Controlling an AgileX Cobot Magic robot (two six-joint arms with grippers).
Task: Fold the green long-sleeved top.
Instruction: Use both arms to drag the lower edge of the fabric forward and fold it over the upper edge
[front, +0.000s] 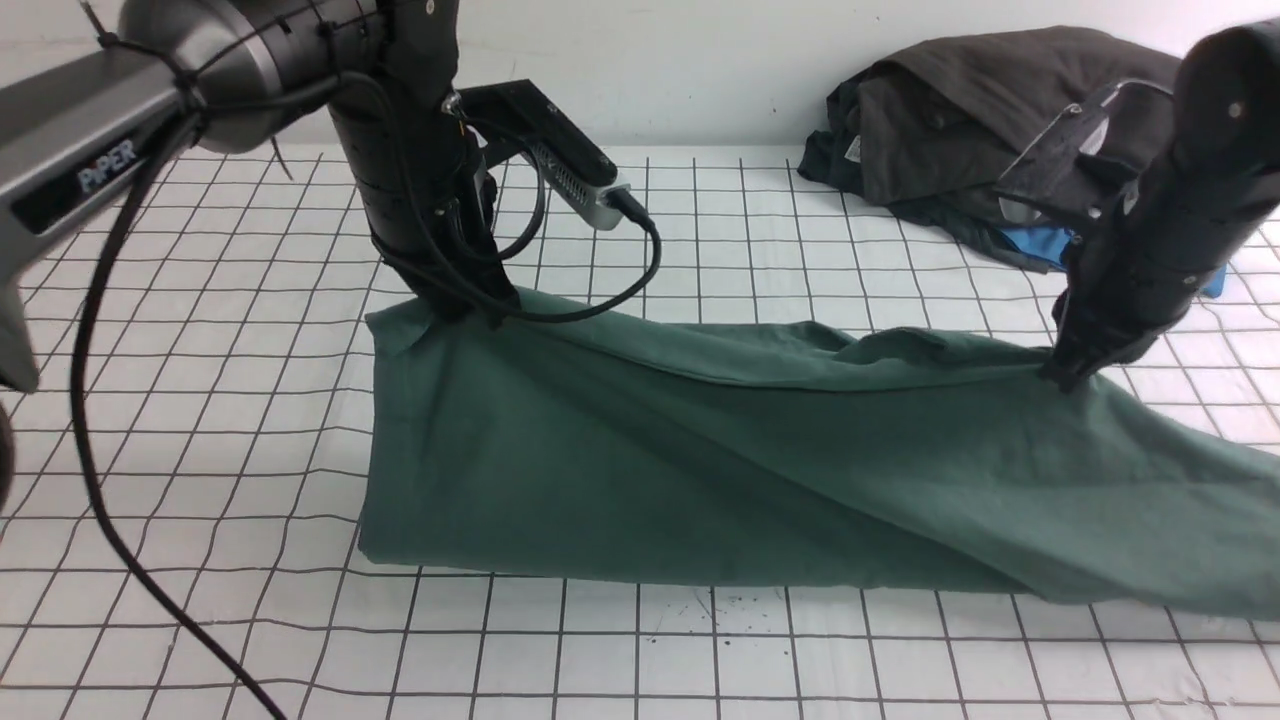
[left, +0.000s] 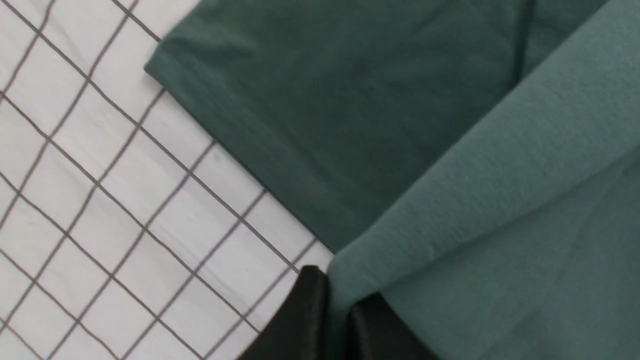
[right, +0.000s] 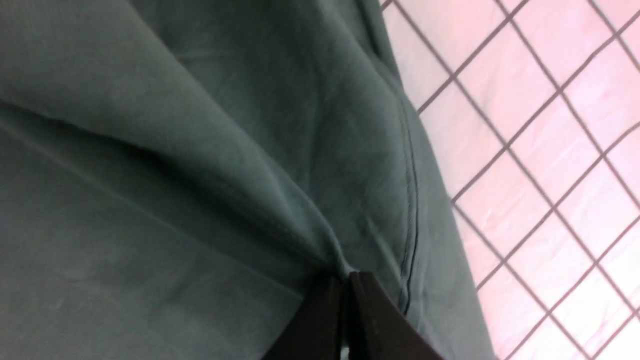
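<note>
Green jersey is pinched in both of my pincers. The top (front: 700, 470) lies across the middle of the desk (front: 200, 350). Its near edge rests flat, its far edge is raised and hangs between my two grips, and its right end runs out of the front view.

**Pincer state**
- Left pincer (front: 470, 310): pressed together on a fold at the far left corner of the top. The wrist view shows cloth caught between the jaws.
- Right pincer (front: 1065, 378): pressed together on a bunched ridge of the far edge, close to a stitched seam.

**Hazards, as I judge them**
1. Slip. Each grip holds only a narrow bite of soft cloth, so a fast pull could draw it out and drop that side.
2. Skew. If my arms travel unevenly, the fold line will run crooked and the layers will not match.
3. Layer count. I cannot tell how many layers each pincer holds. A single layer would leave the one beneath behind.
4. Drag. The right end of the top may trail and bunch.
5. Snag. The dark heap (front: 960, 130) and blue garment (front: 1040, 245) lie just behind my right arm, so a backward swing could catch them.
</note>
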